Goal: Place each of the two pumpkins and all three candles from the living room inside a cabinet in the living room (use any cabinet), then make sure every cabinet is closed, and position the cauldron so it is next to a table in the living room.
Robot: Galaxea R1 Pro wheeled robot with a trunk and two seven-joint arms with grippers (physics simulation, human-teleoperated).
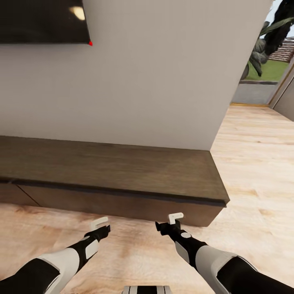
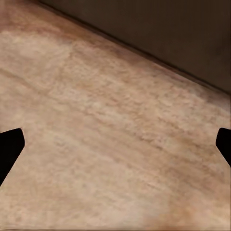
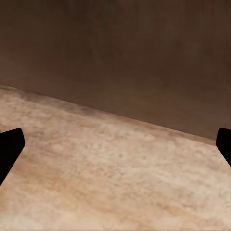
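The long, low dark-brown cabinet runs along the white wall straight ahead of me, its flat top bare and its front panels flush and shut. Both arms reach forward low over the wooden floor, just short of the cabinet's front. My left gripper is open, its black fingertips wide apart over bare floor. My right gripper is also open and empty, and its fingertips frame the cabinet's dark front close ahead. The pumpkins, candles, cauldron and table are out of view.
A dark TV screen hangs on the wall at the upper left. The cabinet's right end stops where open wooden floor leads to a doorway with plants at the far right.
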